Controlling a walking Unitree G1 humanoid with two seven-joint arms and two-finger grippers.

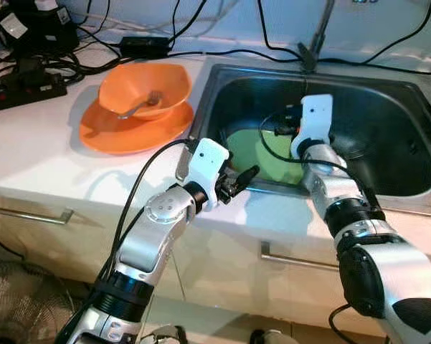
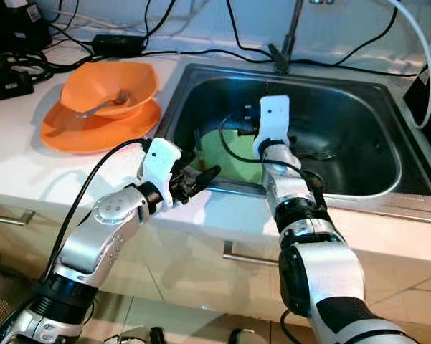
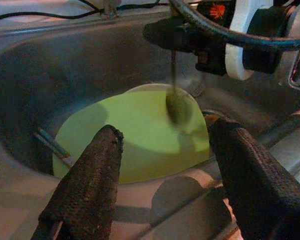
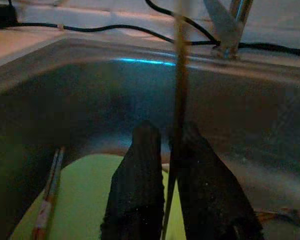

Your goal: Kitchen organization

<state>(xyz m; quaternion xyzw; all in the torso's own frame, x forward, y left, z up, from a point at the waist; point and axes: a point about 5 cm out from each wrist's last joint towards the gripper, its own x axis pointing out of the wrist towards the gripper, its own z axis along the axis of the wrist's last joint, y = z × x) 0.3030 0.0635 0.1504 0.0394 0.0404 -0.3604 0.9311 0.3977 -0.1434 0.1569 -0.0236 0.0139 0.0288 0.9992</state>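
Two grippers at the sink (image 1: 222, 79): right gripper (image 4: 162, 200) pinches a spoon (image 3: 175, 107) dangling above the green plate (image 3: 135, 135), probably lifting it out; left gripper (image 3: 164, 165) waits spread wide at the rim

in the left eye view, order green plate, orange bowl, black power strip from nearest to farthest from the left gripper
From the left gripper at the sink's front edge:
1. green plate, right ahead in the sink
2. orange bowl, on the counter to its left
3. black power strip, far left corner
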